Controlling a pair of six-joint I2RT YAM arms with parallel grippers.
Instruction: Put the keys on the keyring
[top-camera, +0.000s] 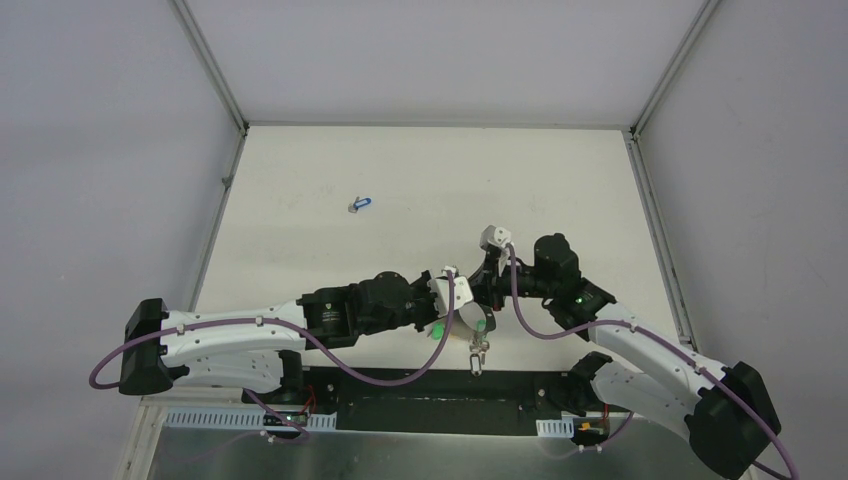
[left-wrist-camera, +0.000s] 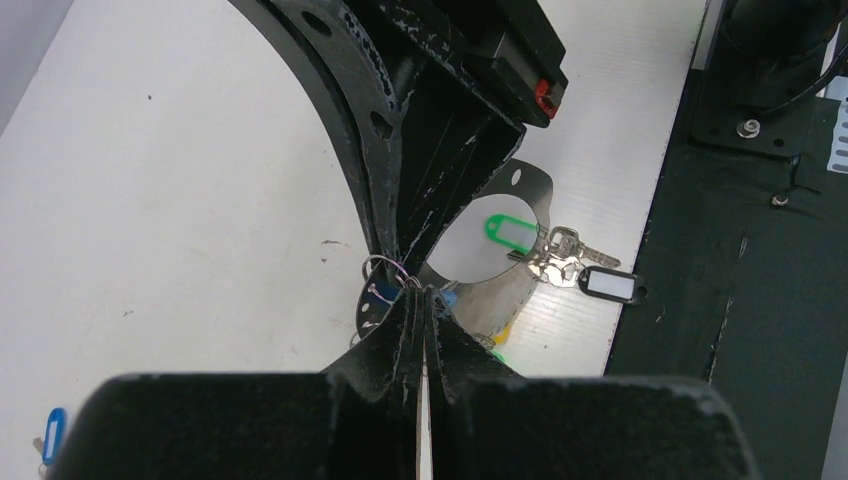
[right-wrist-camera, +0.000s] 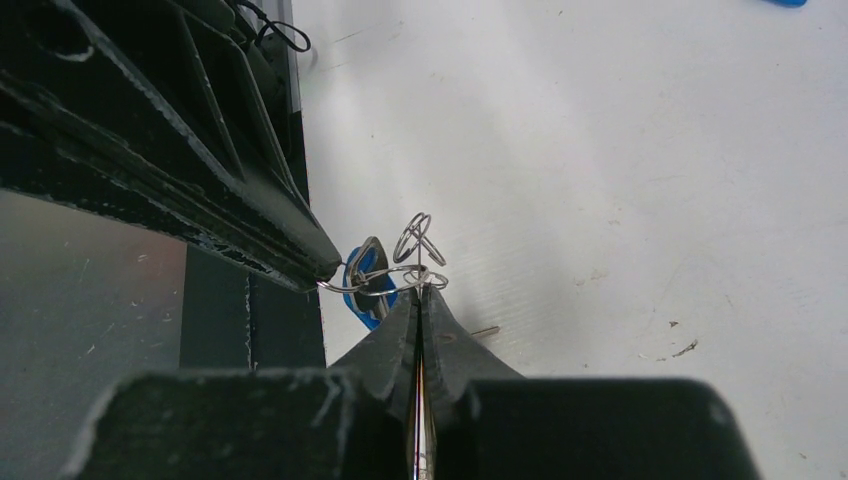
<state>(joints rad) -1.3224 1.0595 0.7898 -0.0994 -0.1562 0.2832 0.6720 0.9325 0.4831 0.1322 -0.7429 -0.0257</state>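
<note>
My two grippers meet tip to tip above the near table edge (top-camera: 465, 300). The left gripper (left-wrist-camera: 422, 292) is shut at a thin wire ring; a wide flat grey loop lies on the table below it. A green-tagged key (left-wrist-camera: 510, 232), silver keys (left-wrist-camera: 560, 258) and a black-framed white tag (left-wrist-camera: 610, 285) lie on the table by the loop. The right gripper (right-wrist-camera: 422, 290) is shut on a small wire split ring (right-wrist-camera: 385, 280) that carries a blue-headed key (right-wrist-camera: 365, 290). The left fingertip (right-wrist-camera: 325, 265) touches that same ring. Another blue-tagged key (top-camera: 360, 205) lies alone on the table.
The black mounting strip (left-wrist-camera: 740, 300) and the metal front edge run just beside the grippers. The lone blue key also shows at the bottom left of the left wrist view (left-wrist-camera: 52, 435). Grey walls close the table on three sides.
</note>
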